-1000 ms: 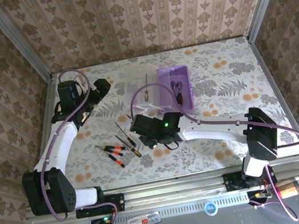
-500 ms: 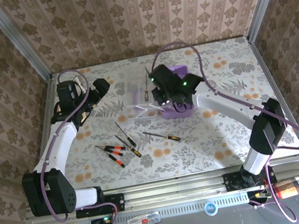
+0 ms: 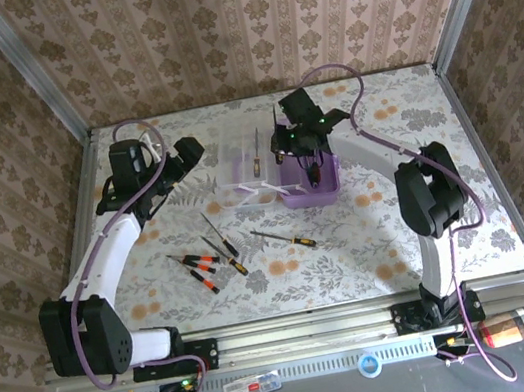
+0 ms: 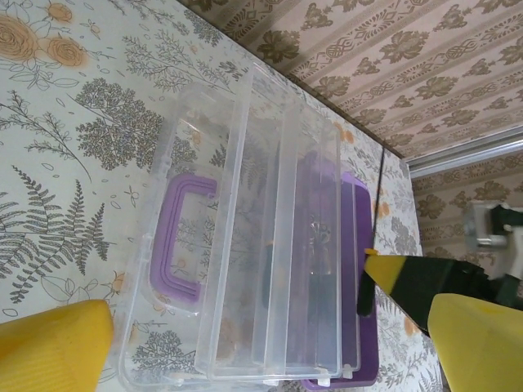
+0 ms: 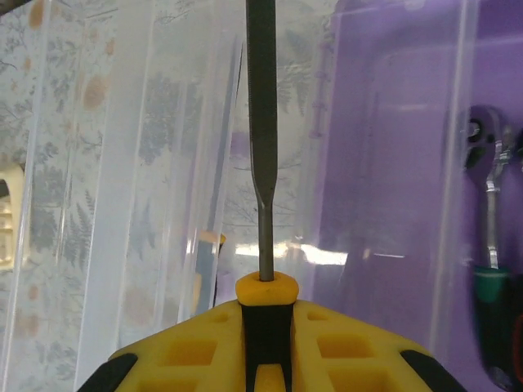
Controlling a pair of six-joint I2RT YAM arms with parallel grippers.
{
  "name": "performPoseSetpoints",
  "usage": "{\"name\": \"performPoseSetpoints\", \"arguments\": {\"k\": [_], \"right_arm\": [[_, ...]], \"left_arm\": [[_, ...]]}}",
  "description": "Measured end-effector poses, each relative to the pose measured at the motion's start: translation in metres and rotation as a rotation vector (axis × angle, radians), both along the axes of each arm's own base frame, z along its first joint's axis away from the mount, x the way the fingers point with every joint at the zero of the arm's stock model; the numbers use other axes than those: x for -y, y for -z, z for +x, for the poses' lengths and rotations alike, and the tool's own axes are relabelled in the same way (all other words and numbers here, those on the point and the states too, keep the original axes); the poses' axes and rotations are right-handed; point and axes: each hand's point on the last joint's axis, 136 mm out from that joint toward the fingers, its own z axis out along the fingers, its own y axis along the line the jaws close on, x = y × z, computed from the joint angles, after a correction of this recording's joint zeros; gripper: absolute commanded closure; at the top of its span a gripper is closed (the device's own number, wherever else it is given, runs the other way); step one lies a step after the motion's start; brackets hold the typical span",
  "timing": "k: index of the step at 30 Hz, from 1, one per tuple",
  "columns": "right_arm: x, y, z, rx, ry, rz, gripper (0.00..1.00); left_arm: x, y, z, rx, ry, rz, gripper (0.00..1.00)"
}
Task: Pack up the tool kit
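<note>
Right arm has swung from mid-desk to the far edge since a second ago. Right fingers point(image 5: 221, 322) are clamped on a screwdriver point(image 5: 261, 163), its shaft projecting over the clear tray point(image 4: 310, 245). The tray lies against the left side of the purple box point(image 3: 326, 169), at the middle of the far edge of the desk point(image 3: 401, 232). Clear lid point(image 4: 176, 155) adjoins the tray. Left fingers point(image 4: 49, 343) stand wide apart, holding nothing, near the far-left corner. Loose screwdrivers point(image 3: 195, 260) lie mid-desk. Open floral surface runs to the right edge. Patterned walls enclose three sides.

Floral tablecloth point(image 3: 353, 251), damask wallpaper point(image 3: 241, 17) behind, blue ring point(image 3: 370, 365) & plaid cylinder point(image 3: 518, 325) on front ledge.
</note>
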Motion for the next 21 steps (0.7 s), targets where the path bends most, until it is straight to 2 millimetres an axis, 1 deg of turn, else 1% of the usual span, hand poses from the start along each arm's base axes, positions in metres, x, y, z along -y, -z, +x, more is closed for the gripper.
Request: {"name": "performPoseSetpoints", "arguments": {"k": [3, 6, 12, 19, 21], "right_arm": [[-0.011, 0.011, 0.004, -0.028, -0.006, 0.062, 0.81], [-0.016, 0.016, 0.004, -0.041, -0.01, 0.098, 0.81], [-0.018, 0.016, 0.004, -0.054, -0.024, 0.14, 0.8], [-0.018, 0.021, 0.005, -0.077, -0.043, 0.17, 0.7], [-0.017, 0.023, 0.004, -0.083, -0.043, 0.172, 0.69]], "left_arm": [[0.001, -0.001, 0.0, 0.002, 0.004, -0.002, 0.0], [0.003, 0.0, -0.001, 0.001, 0.012, -0.004, 0.0], [0.004, -0.001, -0.002, 0.001, 0.017, -0.006, 0.0], [0.004, -0.001, -0.002, 0.001, 0.016, -0.006, 0.0], [0.004, -0.001, -0.002, 0.001, 0.017, -0.006, 0.0]]}}
